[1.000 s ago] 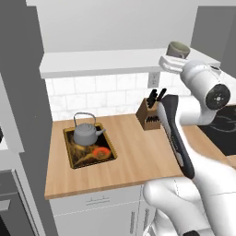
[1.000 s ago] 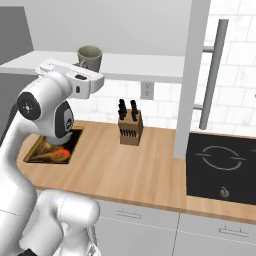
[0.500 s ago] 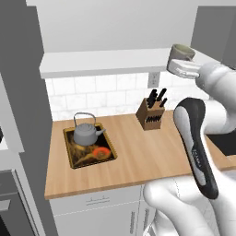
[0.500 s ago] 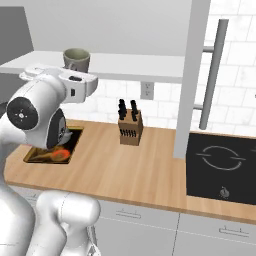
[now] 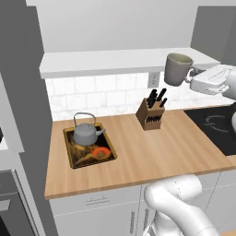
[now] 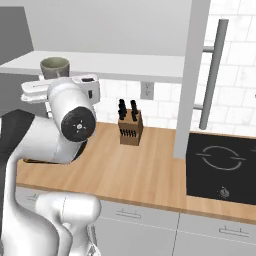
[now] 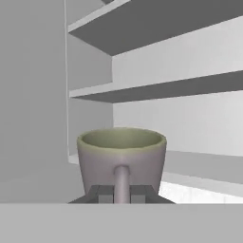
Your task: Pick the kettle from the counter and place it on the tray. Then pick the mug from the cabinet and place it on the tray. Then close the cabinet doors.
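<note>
Left base view: the mug is carried upright in the air at 2 o'clock in the picture, its handle pointing toward the hand, which is shut on that handle; the kettle is seated on the tray at 8 o'clock from the mug, on the table; a knife block stands between the two, nearer the mug; the coming transfer is judged to run down and toward 8 o'clock, with the free tray surface lying in front of the kettle.

Right base view: the mug is seen at 10 o'clock, above the arm; an open cabinet door stands at 2 o'clock.

Hand view: the mug is centred; its handle is clamped narrowly between the fingertips; cabinet shelves lie behind it.
</note>
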You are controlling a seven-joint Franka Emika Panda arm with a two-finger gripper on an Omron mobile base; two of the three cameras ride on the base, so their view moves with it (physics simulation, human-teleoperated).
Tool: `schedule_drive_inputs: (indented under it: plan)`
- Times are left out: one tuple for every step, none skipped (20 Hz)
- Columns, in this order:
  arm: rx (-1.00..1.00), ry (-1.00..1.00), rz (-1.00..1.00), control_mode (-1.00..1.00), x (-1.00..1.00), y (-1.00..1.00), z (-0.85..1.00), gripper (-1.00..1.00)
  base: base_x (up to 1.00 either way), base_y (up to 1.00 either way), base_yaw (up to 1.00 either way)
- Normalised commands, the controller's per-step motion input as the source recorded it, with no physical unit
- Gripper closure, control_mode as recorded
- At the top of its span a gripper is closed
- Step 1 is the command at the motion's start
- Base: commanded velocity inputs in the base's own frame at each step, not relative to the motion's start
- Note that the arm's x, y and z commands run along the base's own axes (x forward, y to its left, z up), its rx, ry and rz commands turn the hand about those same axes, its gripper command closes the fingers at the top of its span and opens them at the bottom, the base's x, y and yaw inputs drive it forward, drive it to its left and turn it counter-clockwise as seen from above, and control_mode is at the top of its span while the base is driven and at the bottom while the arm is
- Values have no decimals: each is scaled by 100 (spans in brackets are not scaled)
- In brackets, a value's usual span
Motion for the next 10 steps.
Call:
schedule_drive_inputs:
  plan:
    - [-13,0,50,-100,-24,11,-17,100,0,0,0]
    - [-10,0,49,-100,-19,11,-25,100,0,0,0]
    - [-11,0,47,-100,-2,33,-29,100,0,0,0]
    - [-11,0,42,-100,-8,35,-23,100,0,0,0]
    - [-10,-2,39,-100,-22,28,-25,100,0,0,0]
    - [-9,0,37,-100,-16,35,-31,100,0,0,0]
    - [-12,0,33,-100,-8,52,-31,100,0,0,0]
    - [-11,0,30,-100,-14,50,-30,100,0,0,0]
    - [-9,-1,29,-100,-26,40,-32,100,0,0,0]
    - [-10,0,27,-100,-21,45,-36,100,0,0,0]
